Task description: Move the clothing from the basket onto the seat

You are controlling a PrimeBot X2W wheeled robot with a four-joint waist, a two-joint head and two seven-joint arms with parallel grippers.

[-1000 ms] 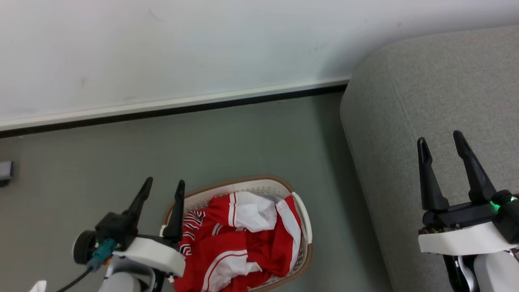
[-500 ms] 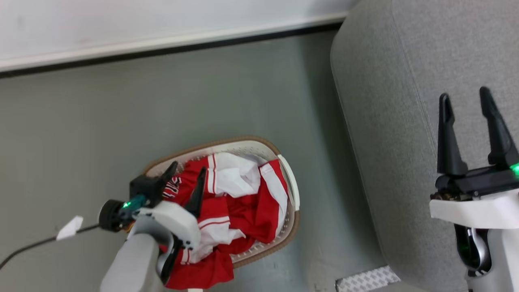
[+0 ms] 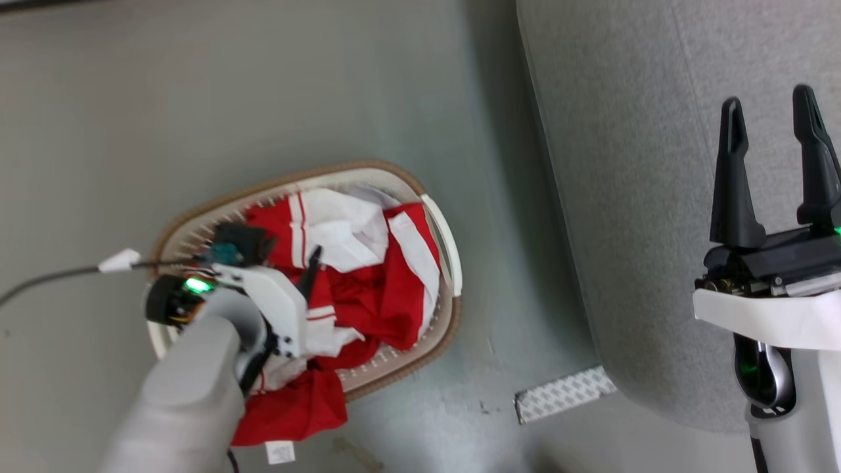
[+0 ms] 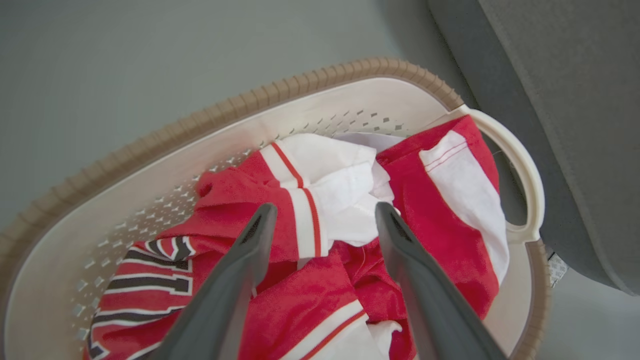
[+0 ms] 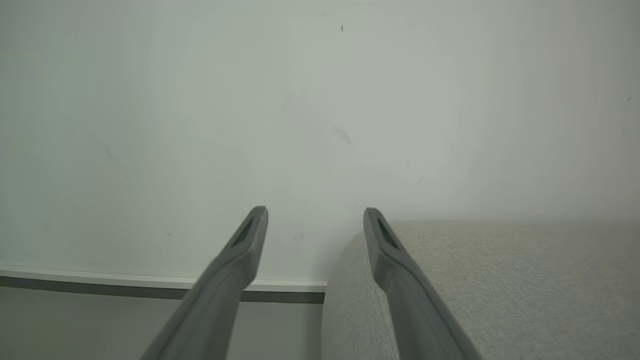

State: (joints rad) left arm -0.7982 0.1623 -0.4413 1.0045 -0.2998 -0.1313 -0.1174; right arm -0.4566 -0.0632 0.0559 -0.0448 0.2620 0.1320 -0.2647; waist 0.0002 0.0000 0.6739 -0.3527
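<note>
Beside one seat (image 3: 657, 164), one basket (image 3: 355, 176), clothing (image 3: 381, 309) inside

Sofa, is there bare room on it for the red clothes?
Yes. The grey sofa is bare from its rounded edge to the right claw hovering over it. The floor beyond the basket is bare too. Inside the basket it's crowded: clothes pile under the open left claw.

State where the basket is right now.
In the head view the basket sits on the floor, left of centre, beside the grey seat, with the red clothing inside it.
</note>
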